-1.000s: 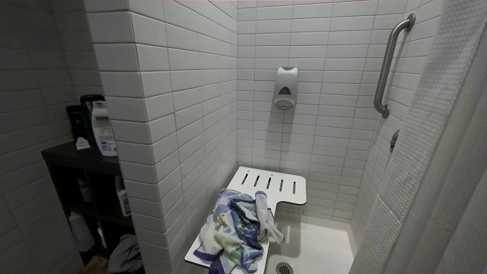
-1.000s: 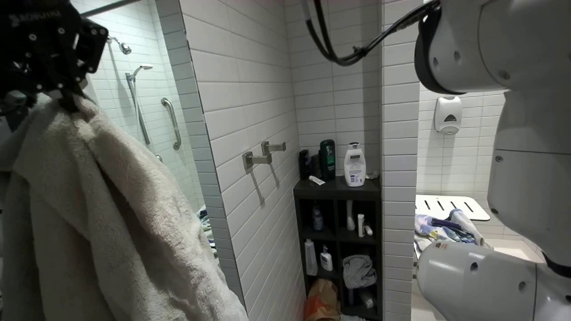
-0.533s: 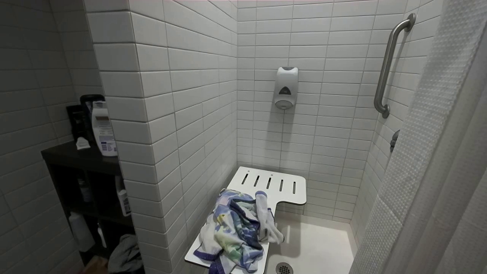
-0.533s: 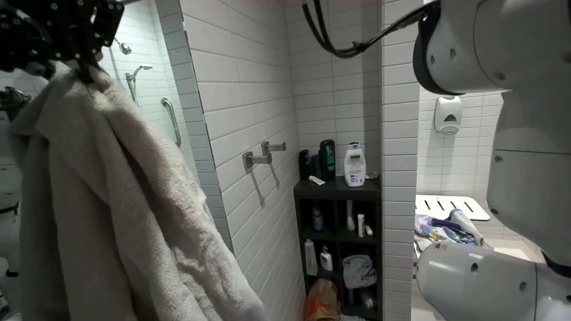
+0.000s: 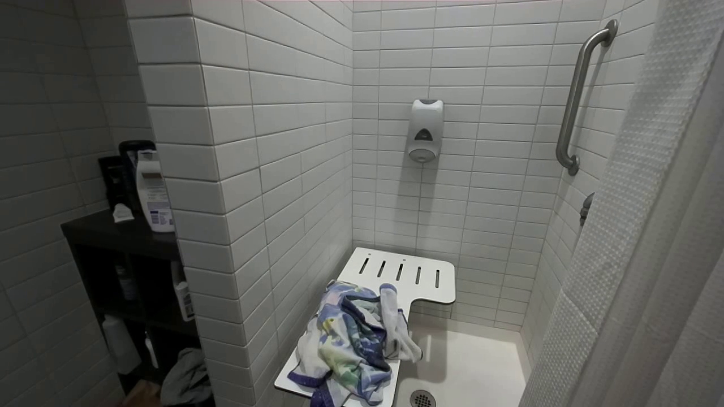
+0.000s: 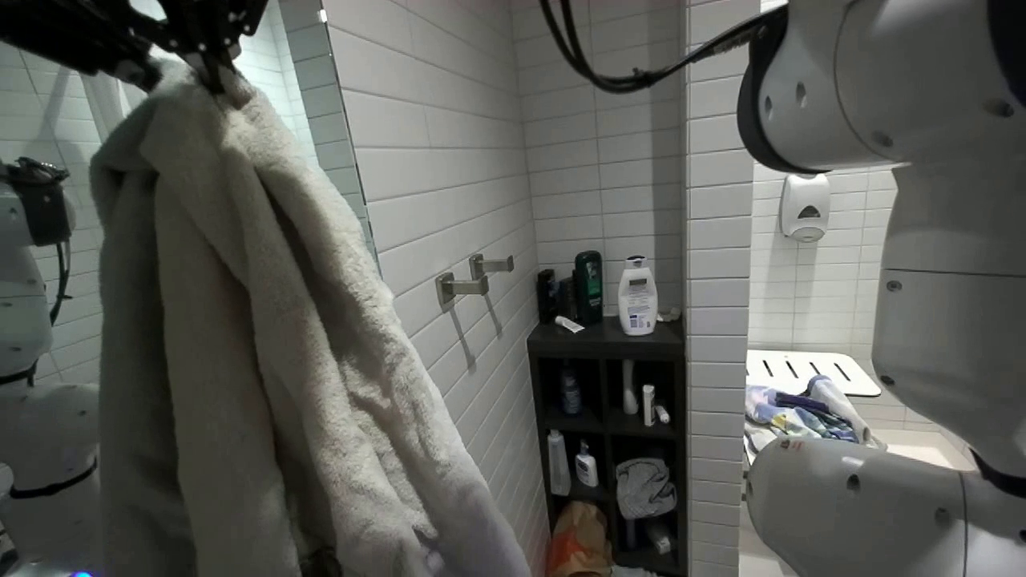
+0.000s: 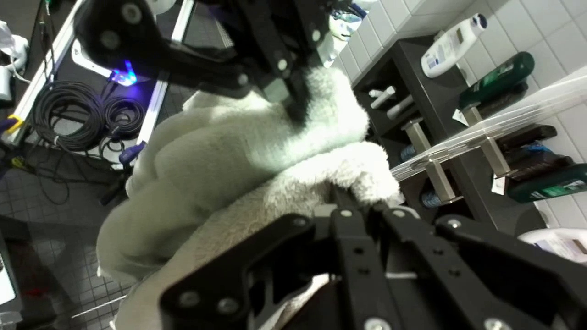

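Nearest, to the left of the black shelf [image 6: 606,344] in an exterior view, the cream cloth [image 6: 280,320] is held up by the gripper [image 6: 212,76], whose jaws are clamped on its bunched top. The gripper's body is cut off by the upper edge, the cloth's lower part by the bottom one. In the wrist view the fingers [image 7: 298,98] are blurred, and a second image of the grip appears to be given by a reflection. The arm [image 6: 922,280], right of the shelf, is shown only in part. Left of the shelf, much of a mirror [image 6: 48,112] is covered by the cloth; closer to the shelf, metal hooks [image 6: 462,285] are seen. On the shelf, a white bottle [image 6: 638,298] and a green bottle [image 6: 589,288] are easily made out, the contents of its dark compartments less so. Behind the arm, right of the shelf, a white bench [image 5: 428,280] is partly hidden, and by a patterned cloth [image 5: 350,333] it is partly covered
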`<state>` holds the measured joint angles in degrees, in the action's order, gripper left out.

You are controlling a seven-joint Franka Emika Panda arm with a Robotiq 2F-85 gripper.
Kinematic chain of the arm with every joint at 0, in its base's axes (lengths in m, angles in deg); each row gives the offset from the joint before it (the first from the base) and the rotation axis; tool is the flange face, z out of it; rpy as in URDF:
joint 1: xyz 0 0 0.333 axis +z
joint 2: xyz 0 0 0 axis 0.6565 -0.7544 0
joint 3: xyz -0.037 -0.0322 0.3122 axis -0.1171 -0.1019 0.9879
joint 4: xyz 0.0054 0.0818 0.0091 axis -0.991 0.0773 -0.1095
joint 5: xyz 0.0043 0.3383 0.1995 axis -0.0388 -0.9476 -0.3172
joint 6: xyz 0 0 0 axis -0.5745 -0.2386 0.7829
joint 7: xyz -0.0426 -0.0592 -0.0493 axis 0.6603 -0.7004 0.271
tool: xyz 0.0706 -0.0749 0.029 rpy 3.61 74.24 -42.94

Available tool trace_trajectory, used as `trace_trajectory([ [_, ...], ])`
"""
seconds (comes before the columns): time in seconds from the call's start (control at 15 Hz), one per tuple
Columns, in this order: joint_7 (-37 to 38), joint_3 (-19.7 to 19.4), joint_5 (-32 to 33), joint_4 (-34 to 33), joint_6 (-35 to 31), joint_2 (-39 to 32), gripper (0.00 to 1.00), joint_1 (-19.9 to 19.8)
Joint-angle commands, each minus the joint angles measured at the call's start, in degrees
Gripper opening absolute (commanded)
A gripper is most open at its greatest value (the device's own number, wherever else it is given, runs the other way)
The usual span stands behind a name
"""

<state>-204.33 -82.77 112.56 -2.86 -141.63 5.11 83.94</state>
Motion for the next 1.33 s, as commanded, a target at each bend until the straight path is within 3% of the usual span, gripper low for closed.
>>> trace_trajectory([
  [0.0,0.0,-3.25,2.96,-4.08,1.31,-0.2,0.02,2.57],
  [0.73,-0.03,-11.91,2.61,-8.34,3.15,0.77,0.02,6.37],
  [1.27,-0.1,-19.92,-2.15,-8.45,0.44,0.78,0.02,14.19],
])
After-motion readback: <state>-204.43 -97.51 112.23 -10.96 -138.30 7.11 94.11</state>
